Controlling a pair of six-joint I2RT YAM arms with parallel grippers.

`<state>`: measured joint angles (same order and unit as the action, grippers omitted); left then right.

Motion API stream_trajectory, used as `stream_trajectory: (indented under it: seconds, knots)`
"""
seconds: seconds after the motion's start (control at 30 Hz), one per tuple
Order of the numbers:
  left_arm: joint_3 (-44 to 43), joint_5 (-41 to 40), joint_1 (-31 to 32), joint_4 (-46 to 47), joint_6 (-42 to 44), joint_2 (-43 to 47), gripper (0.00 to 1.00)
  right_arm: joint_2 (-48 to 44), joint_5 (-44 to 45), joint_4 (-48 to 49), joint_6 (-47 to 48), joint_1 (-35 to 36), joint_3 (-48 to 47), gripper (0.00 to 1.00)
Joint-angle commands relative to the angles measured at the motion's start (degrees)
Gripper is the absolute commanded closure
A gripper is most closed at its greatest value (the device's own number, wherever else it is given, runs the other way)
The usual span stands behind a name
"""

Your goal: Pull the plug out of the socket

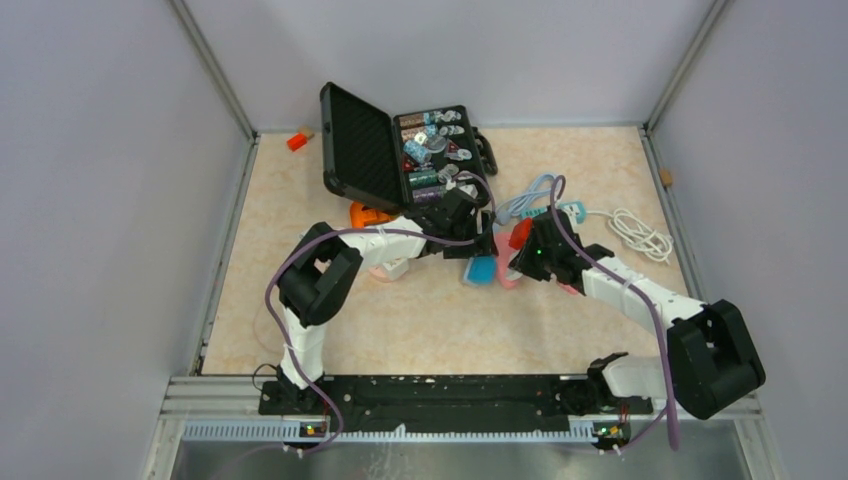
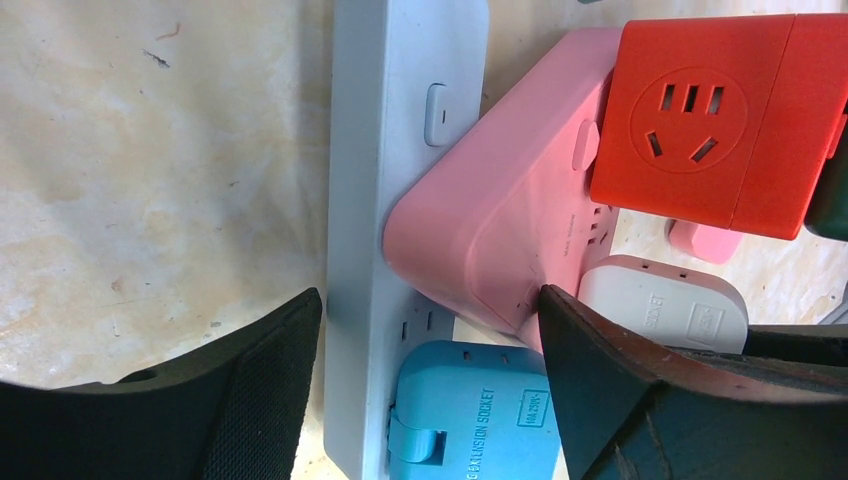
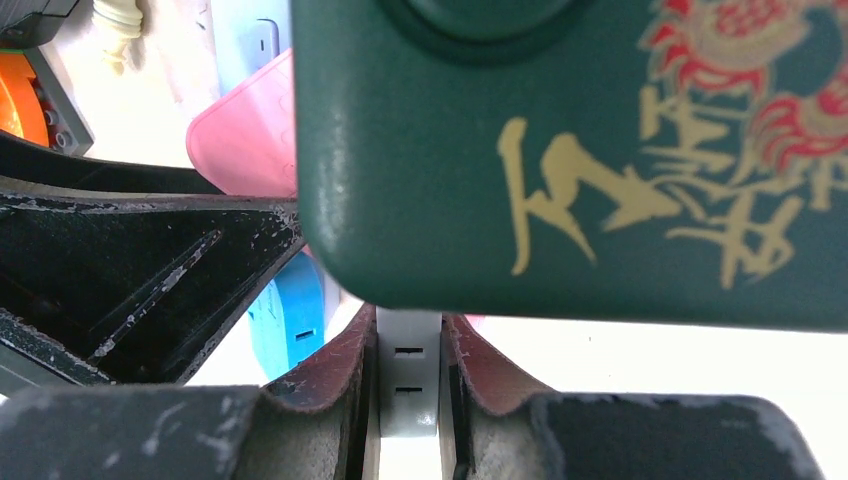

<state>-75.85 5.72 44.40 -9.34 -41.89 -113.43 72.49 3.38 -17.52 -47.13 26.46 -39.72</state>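
We are at the grasping stage, and as far as we can see nothing has come apart yet. In the top view both arms meet at the centre of the frame over a cluster of socket blocks on the beige marbled bench (image 1: 420,320). This is just below the open black plastic case (image 1: 360,150) at upper centre.

In the left wrist view the long pale grey power strip (image 2: 385,150) runs down the middle of the frame. A pink rounded socket block (image 2: 500,220) lies askew across it. A blue square adapter (image 2: 470,420) sits against the strip at the bottom edge, and both look seated on it. A red cube adapter (image 2: 715,120) fills the upper right, partly in front of the pink block. The left fingers (image 2: 255,400) are spread wide and grip nothing. One is over bare bench to the left of the strip, and the other touches the pink block's lower corner.

In the right wrist view the right fingers (image 3: 320,385) are pressed onto a narrow white slotted piece (image 3: 408,370) at bottom centre. It sits under a dark green block with gold lettering (image 3: 560,150). We cannot tell whether that piece is the strip or a separate adapter.

We judge that one side is pinned and the pull itself is all left to do. The right fingers are already closed on the white piece.
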Motion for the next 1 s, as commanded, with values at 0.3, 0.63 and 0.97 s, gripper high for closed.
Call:
stream_trajectory:
  seconds: [0.3, 0.63, 0.97]
  knots:
    - [0.7, -13.2, -0.6, -12.5, -1.1, -4.5, 0.25, -4.7, -5.1, 2.0, -2.1, -2.8, -1.6, 1.00]
    - [0.7, -14.2, -0.6, -14.3, -2.0, -5.3, 0.27, -9.8, -8.6, -0.1, -3.2, -6.5, -2.8, 1.00]
    - [-3.0, -3.8, -0.8, -10.4, 2.9, -1.5, 0.12, -17.0, -4.6, -9.9, 1.6, -7.3, -2.9, 1.00]
